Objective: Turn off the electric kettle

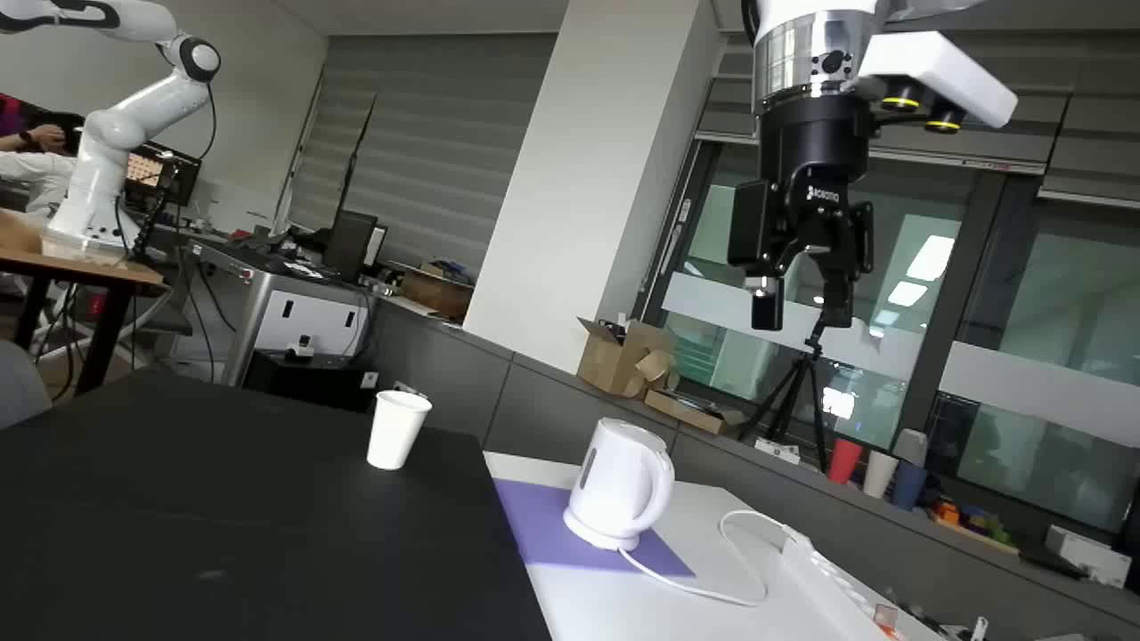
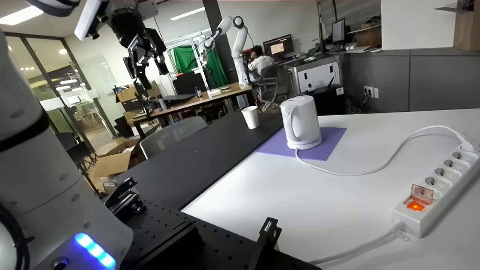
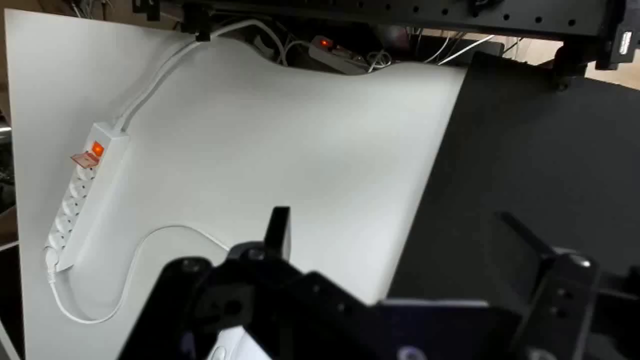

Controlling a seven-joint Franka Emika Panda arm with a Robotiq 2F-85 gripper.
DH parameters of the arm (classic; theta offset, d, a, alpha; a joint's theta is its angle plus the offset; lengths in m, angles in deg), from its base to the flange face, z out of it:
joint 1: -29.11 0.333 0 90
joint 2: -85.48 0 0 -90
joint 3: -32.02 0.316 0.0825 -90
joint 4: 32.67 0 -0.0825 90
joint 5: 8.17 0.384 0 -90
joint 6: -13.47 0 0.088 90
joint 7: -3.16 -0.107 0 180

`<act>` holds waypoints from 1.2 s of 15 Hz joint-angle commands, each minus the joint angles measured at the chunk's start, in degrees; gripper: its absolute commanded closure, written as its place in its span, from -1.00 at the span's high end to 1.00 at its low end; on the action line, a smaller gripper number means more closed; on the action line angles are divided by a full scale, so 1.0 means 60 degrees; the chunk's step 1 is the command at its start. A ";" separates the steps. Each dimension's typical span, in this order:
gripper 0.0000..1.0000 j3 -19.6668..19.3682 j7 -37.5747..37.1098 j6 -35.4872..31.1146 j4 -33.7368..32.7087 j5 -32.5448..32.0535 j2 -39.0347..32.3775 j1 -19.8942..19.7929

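Hovering wide-spread and empty, my gripper (image 1: 801, 313) has the kettle (image 1: 613, 482) below and off to one side. I judge this the approach, switching off not yet done; next I should close up, descend and press, perhaps the lit switch (image 2: 415, 206) on the strip (image 2: 445, 186) below.

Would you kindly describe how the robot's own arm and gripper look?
The arm is white, with a black band, black cable and blue light strip. The gripper is black with pale lettering; above it sit a silver collar and a white housing.
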 commanded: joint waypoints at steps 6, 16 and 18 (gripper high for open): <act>1.00 -0.0248 -0.0136 0.0023 -0.0013 -0.0143 -0.0052 0.0266; 0.48 -0.2191 0.0277 -0.3902 -0.0275 -0.1138 -0.1142 -0.1460; 0.19 -0.2436 0.0015 -0.5072 -0.0480 -0.1117 -0.1860 -0.1955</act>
